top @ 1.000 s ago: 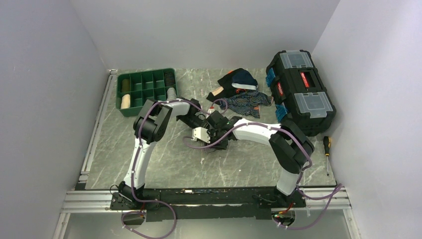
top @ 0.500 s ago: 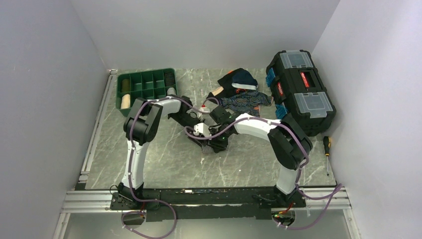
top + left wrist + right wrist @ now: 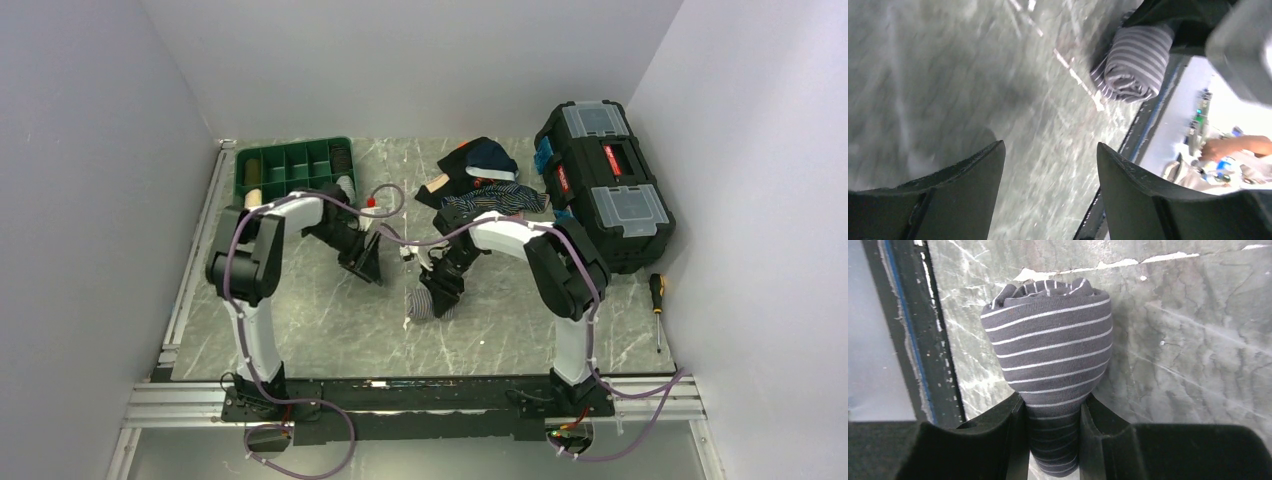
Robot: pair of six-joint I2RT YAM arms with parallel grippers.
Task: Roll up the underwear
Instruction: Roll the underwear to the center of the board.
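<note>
The underwear [image 3: 426,303] is a tight roll of grey cloth with thin light stripes, lying on the marble table near the middle front. My right gripper [image 3: 443,284] is shut on one end of the roll; in the right wrist view both fingers [image 3: 1015,425] squeeze the roll [image 3: 1048,350], which bulges beyond them. My left gripper [image 3: 368,262] is open and empty, apart from the roll on its right. In the left wrist view the jaws [image 3: 1049,147] stand wide over bare table, with the roll [image 3: 1138,62] farther off at the upper right.
A green compartment tray [image 3: 290,180] stands at the back left. A pile of dark and navy striped garments [image 3: 482,182] lies at the back centre. A black toolbox [image 3: 605,185] stands at the right, with a screwdriver [image 3: 657,300] near it. The metal rail [image 3: 420,385] runs along the front.
My left gripper has drawn away to the left from the roll and now stands open and apart. My right gripper has stayed shut on the roll and shifted slightly toward the front.
</note>
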